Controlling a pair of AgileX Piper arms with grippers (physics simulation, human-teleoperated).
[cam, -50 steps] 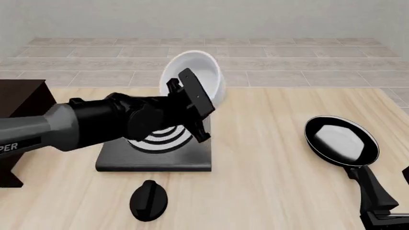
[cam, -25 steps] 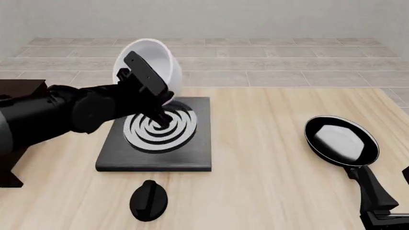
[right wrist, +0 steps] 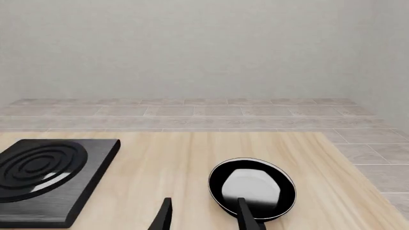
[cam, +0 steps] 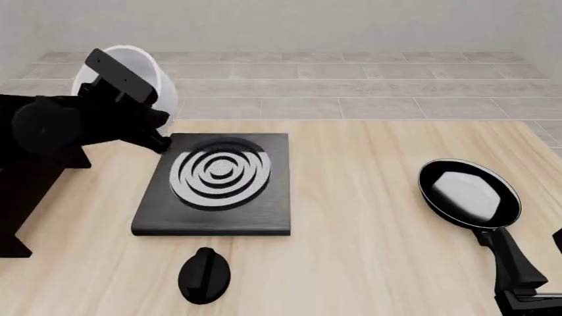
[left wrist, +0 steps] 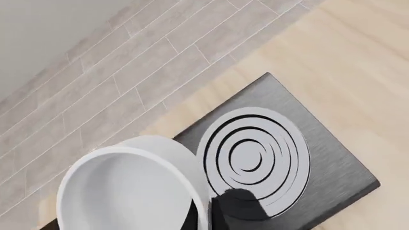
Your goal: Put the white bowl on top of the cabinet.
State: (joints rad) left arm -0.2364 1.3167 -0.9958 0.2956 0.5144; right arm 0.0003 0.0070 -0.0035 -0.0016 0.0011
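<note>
Transport step: the left gripper (cam: 131,89) is holding the white bowl (cam: 145,72) by its rim, tilted, in the air beyond the stove plate (cam: 215,187). The cabinet (cam: 26,191) is lying below and to the gripper's left, mostly masked by the arm. Next move probably calls for levelling the bowl over the cabinet top, then lowering. The top's extent is hard to judge. The right gripper (right wrist: 164,215) is showing both fingers; it is open.

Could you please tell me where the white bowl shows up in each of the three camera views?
Front view: the white bowl is at upper left, held in the left gripper, raised off the table.
Left wrist view: it fills the lower left corner, tilted, its opening facing the camera.
Right wrist view: not in it.
Shared landmark: the stove plate with white rings.
</note>
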